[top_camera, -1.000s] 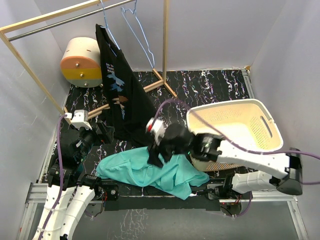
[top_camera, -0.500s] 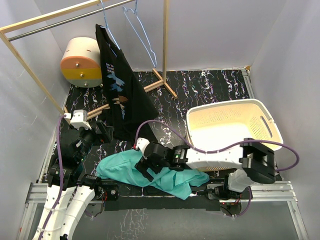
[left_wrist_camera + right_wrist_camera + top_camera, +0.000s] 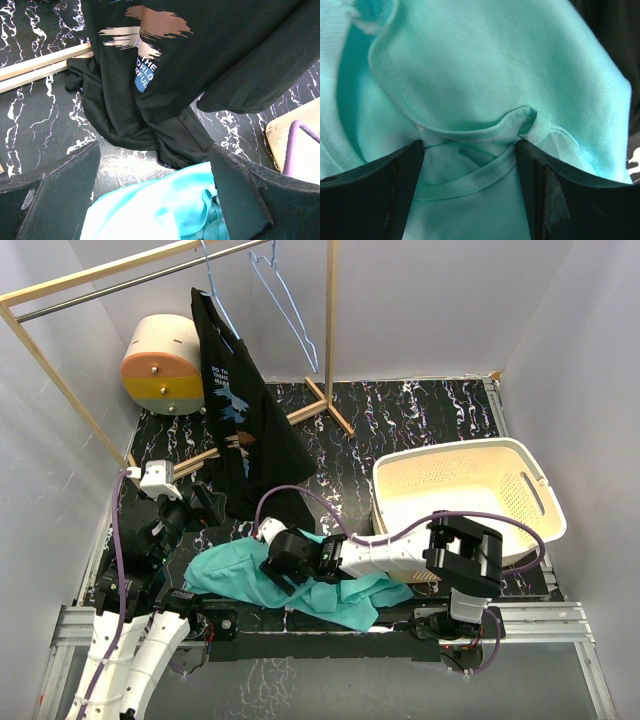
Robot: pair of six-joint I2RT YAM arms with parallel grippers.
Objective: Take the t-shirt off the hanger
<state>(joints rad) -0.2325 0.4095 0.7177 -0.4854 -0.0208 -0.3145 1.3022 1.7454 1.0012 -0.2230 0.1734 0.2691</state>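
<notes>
I see the right gripper [image 3: 274,576], jaws spread, on the teal t-shirt [image 3: 225,575] at lower centre; the left gripper [image 3: 206,503] jaws are spread too

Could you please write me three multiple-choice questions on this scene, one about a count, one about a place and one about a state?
1. How many wire hangers hang on the rail?
A one; B two; C four.

2. Where does the teal t-shirt lie?
A crumpled on the table at its near edge; B over the rail; C on a hanger.

3. The black t-shirt is:
A folded flat; B hanging from a hanger, its hem on the table; C rolled into a ball.

Answers:
1 B, one hanger carries the black t-shirt and one is bare.
2 A, the top view shows it spread at the near edge.
3 B, its top is up at the rail.
</notes>
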